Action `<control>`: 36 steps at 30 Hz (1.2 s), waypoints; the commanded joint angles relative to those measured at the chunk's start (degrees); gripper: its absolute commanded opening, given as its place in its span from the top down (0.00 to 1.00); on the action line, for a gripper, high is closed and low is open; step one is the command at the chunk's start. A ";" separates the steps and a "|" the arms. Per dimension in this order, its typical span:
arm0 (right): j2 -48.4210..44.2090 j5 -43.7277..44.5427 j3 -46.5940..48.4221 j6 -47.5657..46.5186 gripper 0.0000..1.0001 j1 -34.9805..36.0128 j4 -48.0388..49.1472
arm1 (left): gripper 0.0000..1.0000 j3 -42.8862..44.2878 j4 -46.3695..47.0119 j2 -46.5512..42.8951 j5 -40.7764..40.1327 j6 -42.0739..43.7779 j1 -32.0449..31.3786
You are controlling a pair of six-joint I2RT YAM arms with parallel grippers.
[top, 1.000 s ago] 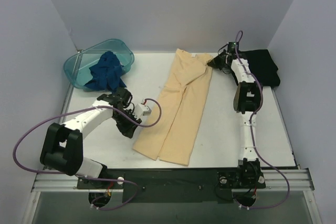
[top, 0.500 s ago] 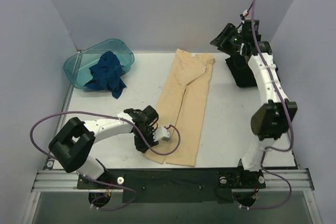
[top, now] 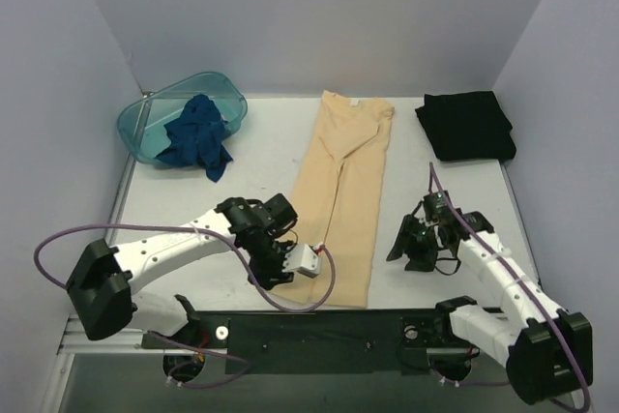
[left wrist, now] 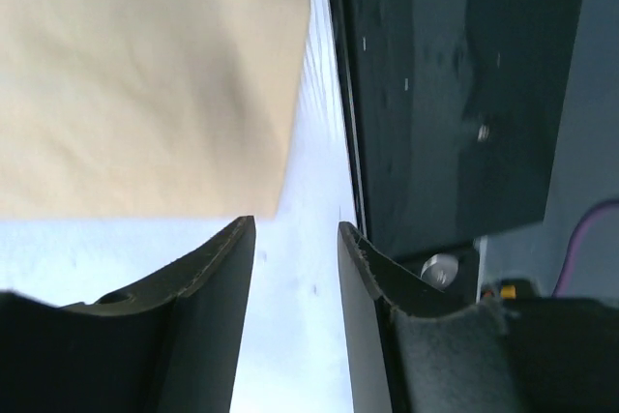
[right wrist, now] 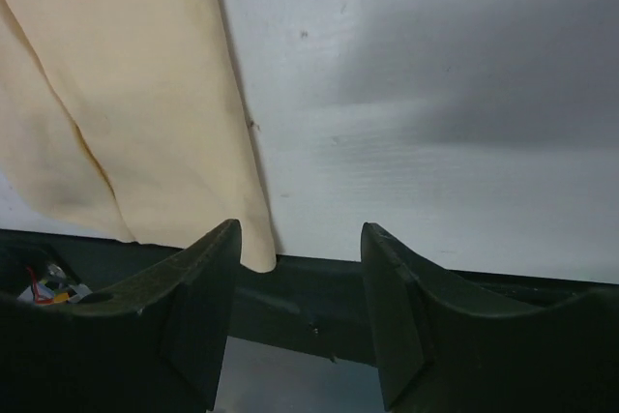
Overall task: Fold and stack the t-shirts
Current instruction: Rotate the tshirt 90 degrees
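T-shirt [top: 346, 191]; left tool [left wrist: 295, 229], right tool [right wrist: 300, 231] agape

Yellow-tan shirt [top: 346, 202]: no wording I can read.
Black shirt [top: 467, 126]: plain to my cameras.
Blue shirt [top: 198, 134]: nothing legible.
Teal basin [top: 140, 132]: no label I can read.

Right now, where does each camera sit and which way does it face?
Top external: above, behind the bases, looking down on the table; both arms, left gripper and right gripper show.
Left wrist: low over the near edge, facing down; own fingers, tan shirt's near left corner, dark base plate.
Right wrist: low, facing down; own fingers, the shirt's near right corner.
Shared: both wrist views catch the tan shirt's near hem and the base plate.
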 commanded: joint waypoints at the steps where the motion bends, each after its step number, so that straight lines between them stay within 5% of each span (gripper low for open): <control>1: -7.68 -0.13 -7.55 11.13 0.52 8.66 1.74 | 0.49 -2.67 -15.45 -9.35 -6.65 18.76 6.31; 6: -9.19 -0.66 -14.24 20.03 0.55 17.20 9.39 | 0.44 -8.38 -5.46 -17.46 -8.79 27.23 9.59; 13: 2.40 -5.57 -15.40 24.78 0.62 25.73 21.69 | 0.42 -11.54 0.10 -19.49 3.60 29.44 9.32; 15: 7.66 -7.06 -16.00 25.92 0.69 26.88 24.67 | 0.42 -13.57 1.59 -19.84 4.04 30.83 9.06; 19: 9.11 -9.19 -16.98 25.75 1.00 27.50 24.46 | 0.38 -16.82 3.79 -20.64 3.35 34.27 7.13; 26: -2.94 -6.90 -14.26 13.38 1.00 14.06 -0.32 | 0.29 -16.47 11.87 -17.75 2.64 30.41 -0.94; 34: -0.58 -8.13 -14.08 7.82 1.00 11.33 -1.85 | 0.19 -21.39 26.46 -14.49 1.68 31.36 -7.37; 36: 0.57 -8.04 -13.38 6.94 0.84 11.15 -2.03 | 0.19 -22.88 27.52 -13.43 0.71 36.17 -8.25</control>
